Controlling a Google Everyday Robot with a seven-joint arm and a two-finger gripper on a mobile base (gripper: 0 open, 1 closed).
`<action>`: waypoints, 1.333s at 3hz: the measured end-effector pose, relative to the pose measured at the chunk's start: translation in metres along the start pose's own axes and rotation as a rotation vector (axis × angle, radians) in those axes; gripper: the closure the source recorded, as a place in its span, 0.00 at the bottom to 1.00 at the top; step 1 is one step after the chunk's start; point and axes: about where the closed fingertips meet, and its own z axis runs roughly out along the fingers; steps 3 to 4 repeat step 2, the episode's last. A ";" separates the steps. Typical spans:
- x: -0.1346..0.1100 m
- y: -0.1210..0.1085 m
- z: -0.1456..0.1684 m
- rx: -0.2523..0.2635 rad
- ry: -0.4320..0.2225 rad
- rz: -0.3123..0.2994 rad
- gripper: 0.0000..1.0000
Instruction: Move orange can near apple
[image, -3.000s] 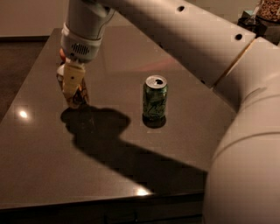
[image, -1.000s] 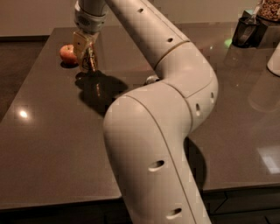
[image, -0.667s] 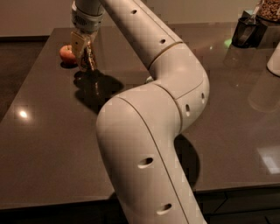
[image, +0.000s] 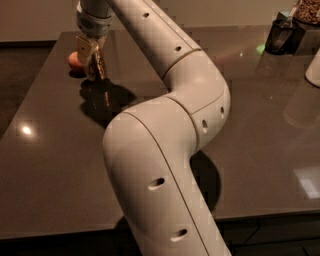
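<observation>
Pincer (image: 91, 56) opening around the orange can (image: 98, 68), just beside the apple (image: 74, 59) on the table (image: 260, 115).

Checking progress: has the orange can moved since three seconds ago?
Yes. Carried by the gripper, the orange can has gone toward the table's far edge, ending close beside the apple.

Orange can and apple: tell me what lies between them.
In the camera view, nothing else lies there. The gripper, opening around the orange can, has it right beside the apple; whether they touch cannot be told.
</observation>
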 end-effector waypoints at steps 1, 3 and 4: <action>-0.001 0.000 0.003 0.000 -0.003 0.000 0.00; -0.001 0.000 0.003 0.000 -0.003 -0.001 0.00; -0.001 0.000 0.003 0.000 -0.003 -0.001 0.00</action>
